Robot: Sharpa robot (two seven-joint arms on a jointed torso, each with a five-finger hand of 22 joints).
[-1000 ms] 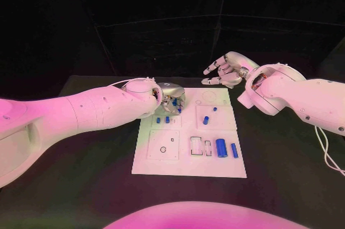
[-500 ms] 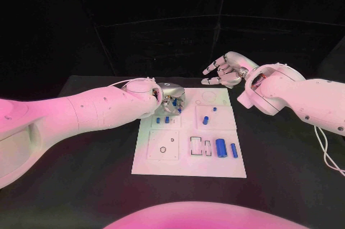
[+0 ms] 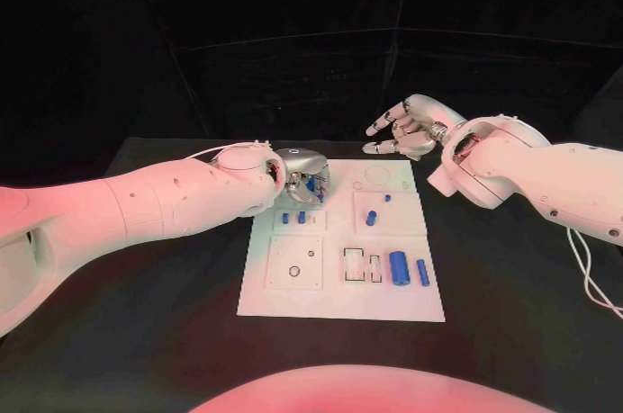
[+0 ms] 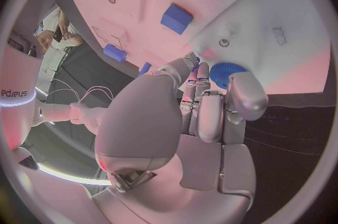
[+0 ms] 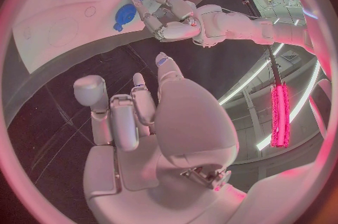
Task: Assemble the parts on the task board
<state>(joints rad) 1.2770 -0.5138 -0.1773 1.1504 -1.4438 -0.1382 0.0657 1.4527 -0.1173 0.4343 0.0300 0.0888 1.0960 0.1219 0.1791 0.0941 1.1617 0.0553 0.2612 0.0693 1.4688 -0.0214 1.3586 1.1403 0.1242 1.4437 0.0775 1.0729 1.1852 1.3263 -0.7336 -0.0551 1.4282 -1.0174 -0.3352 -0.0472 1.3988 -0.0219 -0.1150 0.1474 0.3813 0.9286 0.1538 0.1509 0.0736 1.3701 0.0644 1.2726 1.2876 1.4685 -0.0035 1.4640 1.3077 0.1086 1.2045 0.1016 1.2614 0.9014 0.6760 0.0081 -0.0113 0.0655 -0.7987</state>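
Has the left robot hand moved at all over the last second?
Yes, slightly. In the head view the left robot hand has shifted a little to the left, holding a blue part in its fingers.

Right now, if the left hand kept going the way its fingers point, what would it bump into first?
Probably the blue round part at its fingers, then the white board just under it. The left hand is already very close.
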